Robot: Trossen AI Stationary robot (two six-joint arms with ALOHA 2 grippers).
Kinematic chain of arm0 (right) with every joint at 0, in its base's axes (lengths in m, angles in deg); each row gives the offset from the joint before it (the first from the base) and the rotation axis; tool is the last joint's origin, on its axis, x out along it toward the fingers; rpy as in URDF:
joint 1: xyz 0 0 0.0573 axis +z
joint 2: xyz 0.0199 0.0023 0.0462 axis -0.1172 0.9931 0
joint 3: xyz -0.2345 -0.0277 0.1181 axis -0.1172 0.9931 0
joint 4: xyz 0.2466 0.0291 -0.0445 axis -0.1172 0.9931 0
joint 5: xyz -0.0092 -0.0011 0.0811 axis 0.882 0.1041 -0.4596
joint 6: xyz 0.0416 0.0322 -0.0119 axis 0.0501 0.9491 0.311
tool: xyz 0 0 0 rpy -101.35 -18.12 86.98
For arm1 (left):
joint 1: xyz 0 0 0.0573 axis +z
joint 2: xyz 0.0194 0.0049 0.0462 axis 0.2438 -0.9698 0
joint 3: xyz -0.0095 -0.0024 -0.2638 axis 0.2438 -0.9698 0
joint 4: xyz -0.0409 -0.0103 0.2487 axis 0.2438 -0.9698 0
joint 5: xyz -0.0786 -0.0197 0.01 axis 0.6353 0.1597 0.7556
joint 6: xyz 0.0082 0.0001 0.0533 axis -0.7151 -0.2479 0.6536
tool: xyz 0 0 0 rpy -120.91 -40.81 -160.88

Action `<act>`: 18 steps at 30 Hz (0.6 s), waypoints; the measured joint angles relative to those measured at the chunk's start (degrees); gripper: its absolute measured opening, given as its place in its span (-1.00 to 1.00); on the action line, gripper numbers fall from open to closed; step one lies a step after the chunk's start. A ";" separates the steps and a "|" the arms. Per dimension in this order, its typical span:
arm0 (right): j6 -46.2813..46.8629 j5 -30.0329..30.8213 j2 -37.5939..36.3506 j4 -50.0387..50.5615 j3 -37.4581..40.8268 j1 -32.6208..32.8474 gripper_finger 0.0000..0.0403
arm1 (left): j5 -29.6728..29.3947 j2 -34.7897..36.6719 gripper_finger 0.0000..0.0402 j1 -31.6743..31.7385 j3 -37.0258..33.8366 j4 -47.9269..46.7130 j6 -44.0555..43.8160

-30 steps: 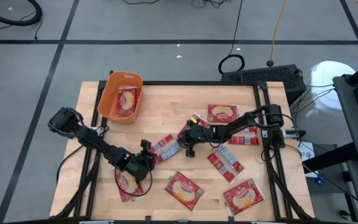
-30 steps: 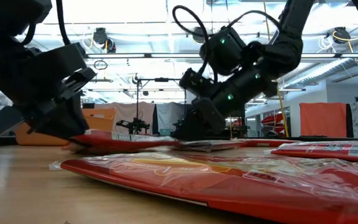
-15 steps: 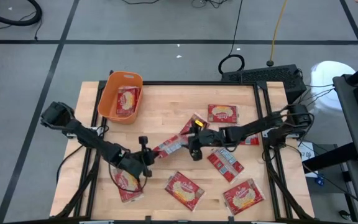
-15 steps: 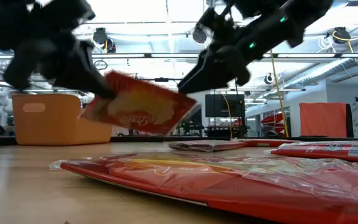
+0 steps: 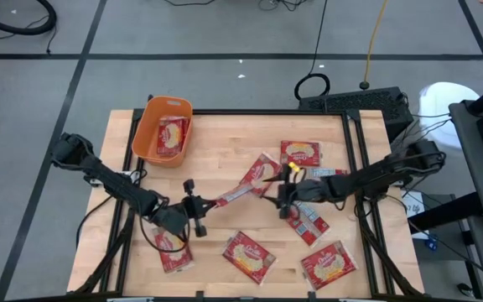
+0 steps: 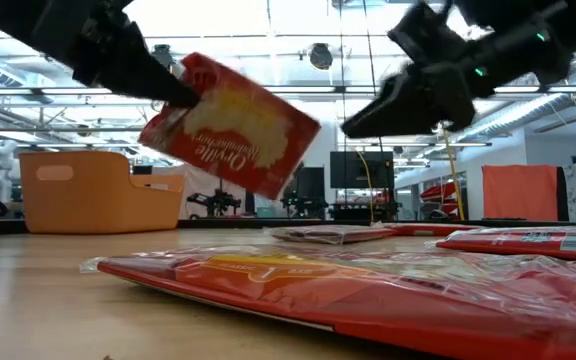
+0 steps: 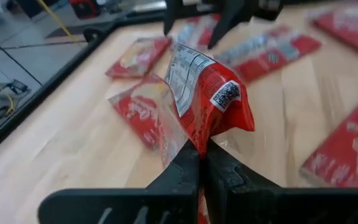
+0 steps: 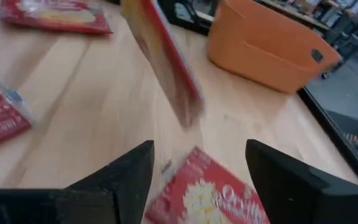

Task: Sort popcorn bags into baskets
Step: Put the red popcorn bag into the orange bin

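Lower centre of the high view: left gripper [image 5: 193,216] has its jaws clamped on one corner of a bag [image 5: 241,185], holding it clear of the table [image 5: 216,147] and tilted. Low view shows the same bag [image 6: 230,125] in the air, cream oval facing the camera. Right gripper [image 5: 285,191], centre-right of the frame, has jaws spread wide with nothing between them, just beside the bag's far end and not touching it.

Basket [image 5: 163,128] sits at upper left of the table w/ at least one bag already inside. Other bags lie scattered at right and along the bottom edge, incl. one at bottom centre [image 5: 248,255].

Risks, as I judge them:
- Grip is only a pinch on a corner seam; the bag hangs long and floppy, so a quick swing toward the basket could pull it free.
- The drooping end could catch the basket rim and leave the bag draped over it rather than inside.
- Right arm is close; the swinging bag may hit it.
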 joint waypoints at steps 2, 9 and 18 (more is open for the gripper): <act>2.23 -0.49 -0.14 -7.66 3.64 -0.27 0.23 | -1.11 0.02 -0.98 -0.02 0.00 3.34 0.51; 1.51 0.22 -0.54 -22.41 8.48 1.17 0.23 | 0.97 0.02 -0.98 1.34 0.00 12.72 6.33; -2.69 -0.29 2.15 16.13 -18.05 0.67 0.23 | 8.29 0.02 -0.98 5.17 0.00 12.25 5.84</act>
